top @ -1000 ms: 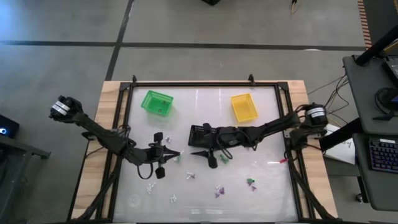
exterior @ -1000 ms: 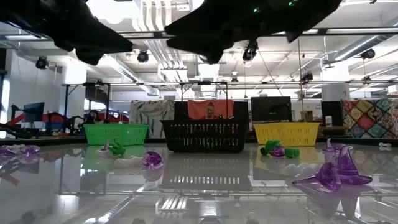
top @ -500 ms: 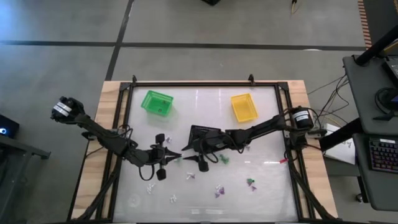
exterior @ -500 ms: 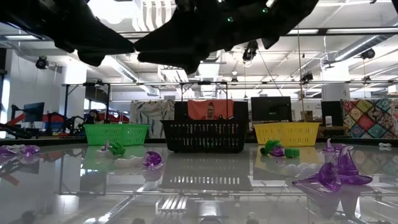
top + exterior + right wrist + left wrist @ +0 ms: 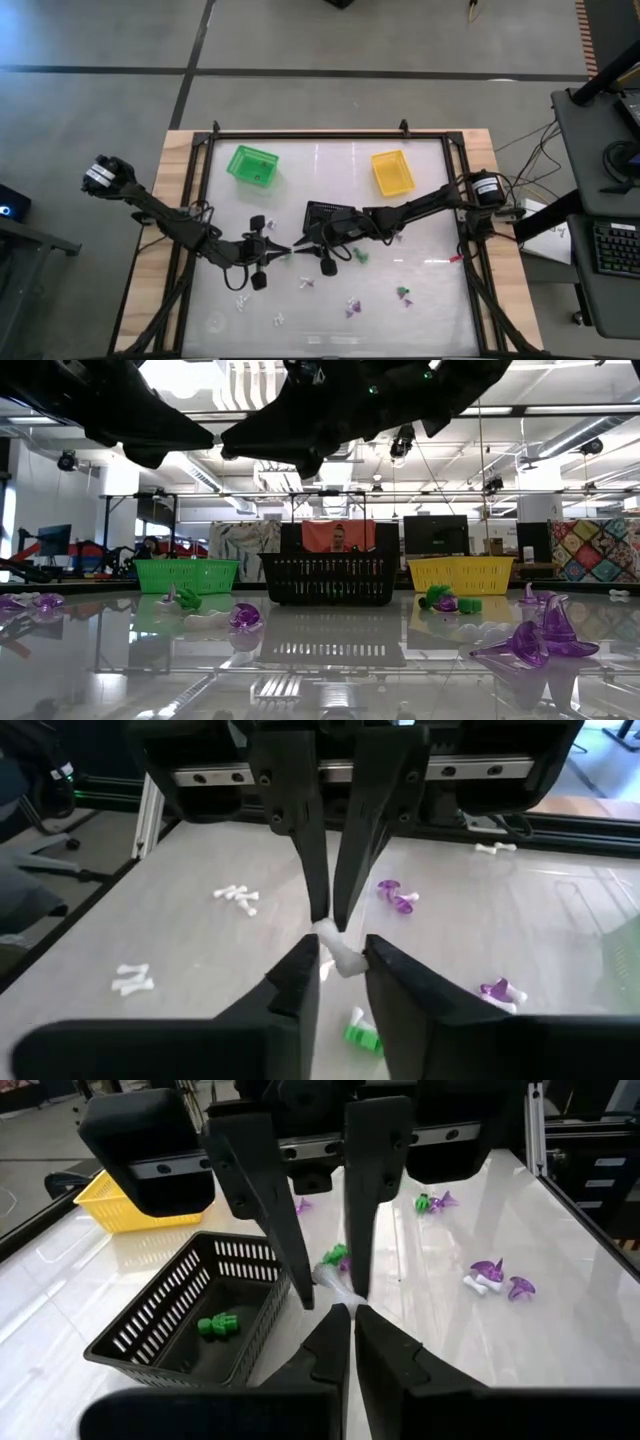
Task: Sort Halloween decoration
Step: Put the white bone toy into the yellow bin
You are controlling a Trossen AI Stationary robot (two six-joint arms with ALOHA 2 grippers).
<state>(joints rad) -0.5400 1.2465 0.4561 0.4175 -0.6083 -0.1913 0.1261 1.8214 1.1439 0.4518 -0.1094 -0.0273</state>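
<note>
A small white trinket (image 5: 338, 952) of the Halloween decoration hangs in the air above the table's middle, held between both grippers. My left gripper (image 5: 284, 247) comes from the table's left and is shut on it. My right gripper (image 5: 302, 243) comes from the right and has its fingers closed in on the same piece. More trinkets lie on the white table: green (image 5: 357, 256), purple (image 5: 351, 306) and white (image 5: 278, 320). One green trinket (image 5: 218, 1323) lies inside the black basket (image 5: 190, 1315). My left gripper pinches one end of the white trinket (image 5: 324, 930) between its two fingertips (image 5: 312, 870). It comes nearly level from the table's left. The piece is lifted clear of the table. My right gripper has the trinket's other end (image 5: 346, 960) between its two fingers (image 5: 300, 982). It comes nearly level from the table's right, facing the left gripper. The trinket spans the narrow gap between the fingers.
Along the far side of the table stand a green basket (image 5: 253, 165), the black basket (image 5: 322, 210) and a yellow basket (image 5: 392, 172). Loose trinkets are scattered over the near half (image 5: 403, 293). A metal frame (image 5: 310, 133) rims the table.
My right gripper has moved toward the table's left, up to the left gripper, and its fingers have drawn in around the white trinket. The left gripper has kept still with the trinket held in the air.
</note>
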